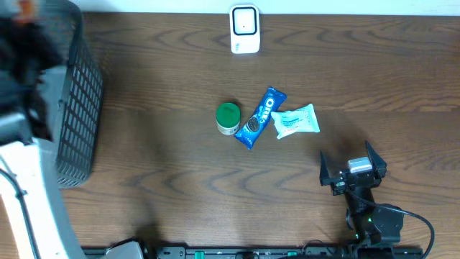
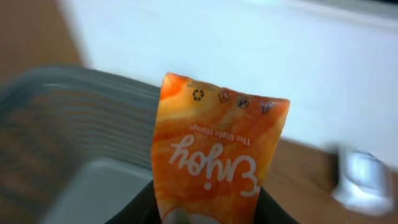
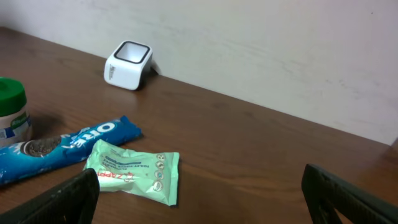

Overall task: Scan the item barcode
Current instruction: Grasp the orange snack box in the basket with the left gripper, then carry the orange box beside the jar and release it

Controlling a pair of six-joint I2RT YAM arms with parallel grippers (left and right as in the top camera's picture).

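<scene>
The middle of the table (image 1: 158, 165) is blocked by a close-packed row: a green-lidded jar (image 1: 228, 119), an Oreo pack (image 1: 260, 118) and a pale green packet (image 1: 295, 121). Bare passage is left between this row and the grey basket (image 1: 75, 108) at the left, and between it and the white scanner (image 1: 244, 29) at the far edge.
</scene>
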